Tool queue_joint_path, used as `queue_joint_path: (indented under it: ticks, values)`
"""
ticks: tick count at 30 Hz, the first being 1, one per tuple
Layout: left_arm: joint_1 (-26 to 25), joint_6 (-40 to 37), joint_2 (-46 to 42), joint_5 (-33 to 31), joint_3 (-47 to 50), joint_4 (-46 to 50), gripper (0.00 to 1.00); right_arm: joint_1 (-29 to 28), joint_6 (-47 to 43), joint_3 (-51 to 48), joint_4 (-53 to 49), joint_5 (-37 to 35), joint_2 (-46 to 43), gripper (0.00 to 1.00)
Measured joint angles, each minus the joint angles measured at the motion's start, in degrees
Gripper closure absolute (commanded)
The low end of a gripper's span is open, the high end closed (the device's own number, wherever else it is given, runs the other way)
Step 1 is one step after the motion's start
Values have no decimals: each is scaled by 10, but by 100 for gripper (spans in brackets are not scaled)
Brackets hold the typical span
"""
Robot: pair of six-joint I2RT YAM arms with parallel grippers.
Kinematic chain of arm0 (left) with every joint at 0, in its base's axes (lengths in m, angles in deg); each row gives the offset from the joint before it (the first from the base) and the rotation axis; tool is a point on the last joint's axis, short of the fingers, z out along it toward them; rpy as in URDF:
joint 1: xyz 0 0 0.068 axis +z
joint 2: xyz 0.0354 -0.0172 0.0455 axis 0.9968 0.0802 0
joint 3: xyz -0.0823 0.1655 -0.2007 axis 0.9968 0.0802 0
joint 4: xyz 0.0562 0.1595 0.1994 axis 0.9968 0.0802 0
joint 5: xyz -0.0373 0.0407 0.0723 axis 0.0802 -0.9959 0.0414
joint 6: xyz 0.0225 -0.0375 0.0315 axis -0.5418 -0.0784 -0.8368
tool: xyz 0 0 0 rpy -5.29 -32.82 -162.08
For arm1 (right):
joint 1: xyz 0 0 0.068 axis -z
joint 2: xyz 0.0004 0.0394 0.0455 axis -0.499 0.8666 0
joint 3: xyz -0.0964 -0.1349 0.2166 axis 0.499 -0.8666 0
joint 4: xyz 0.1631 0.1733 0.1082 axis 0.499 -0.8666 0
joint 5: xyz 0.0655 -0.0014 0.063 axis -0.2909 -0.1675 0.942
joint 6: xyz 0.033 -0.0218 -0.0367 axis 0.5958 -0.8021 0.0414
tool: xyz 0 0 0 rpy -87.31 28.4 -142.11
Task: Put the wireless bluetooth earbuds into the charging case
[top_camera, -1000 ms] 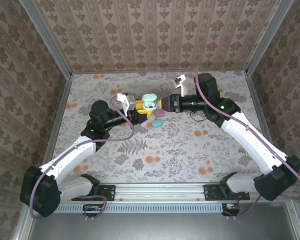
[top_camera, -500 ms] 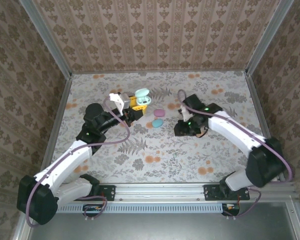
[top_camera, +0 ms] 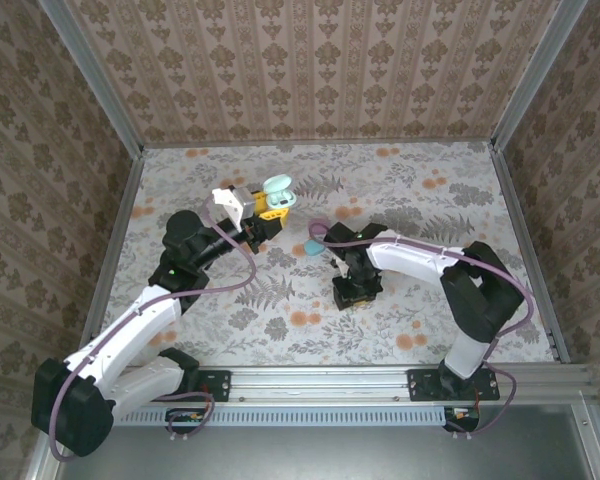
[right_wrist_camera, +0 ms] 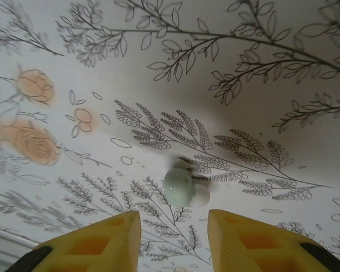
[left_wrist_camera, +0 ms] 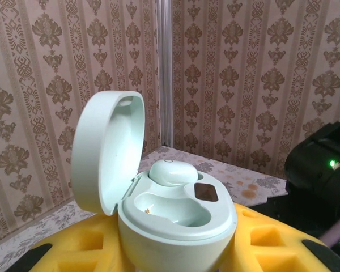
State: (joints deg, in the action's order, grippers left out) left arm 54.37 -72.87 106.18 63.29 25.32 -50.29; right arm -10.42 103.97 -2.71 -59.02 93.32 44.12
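Surface: floral-print mat [top_camera: 410, 200], boxed in by damask wallpaper walls [top_camera: 310, 70].
Bud vs tool: loose earbud [right_wrist_camera: 181, 187], mint-teal, lies on the mat at lower centre of the right wrist view, just ahead of the gap between the yellow fingers [right_wrist_camera: 102, 241] and touching neither.
Right arm: right gripper [right_wrist_camera: 171, 221] is released, its fingers spread over bare mat with nothing between them.
Left arm: left gripper [left_wrist_camera: 175, 246] is clenched on the charging case [left_wrist_camera: 175, 218], with a yellow finger at each side.
Case: mint, with its lid [left_wrist_camera: 105, 153] hinged up at frame left. A seated earbud [left_wrist_camera: 171, 171] sits in the far socket.
Nearby: blue pebble-shaped case [top_camera: 313, 247] lies on the mat at centre of the top view, between the two grippers.
Path: bare mat lies between the fingertips and the loose earbud.
Count: two mint earbuds, one open case, one blue case.
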Motion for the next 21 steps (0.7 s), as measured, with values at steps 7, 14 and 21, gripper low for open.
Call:
queue_joint_path:
  ticks: [7,14,21]
  values:
    - [0,0,0,0,1,0,75,-17,2,2,0,-16,38,63]
    - [0,0,0,0,1,0,75,-19,1,19,0,-31,54,63]
    - [0,0,0,0,1,0,75,-19,-1,27,0,-38,65,66]
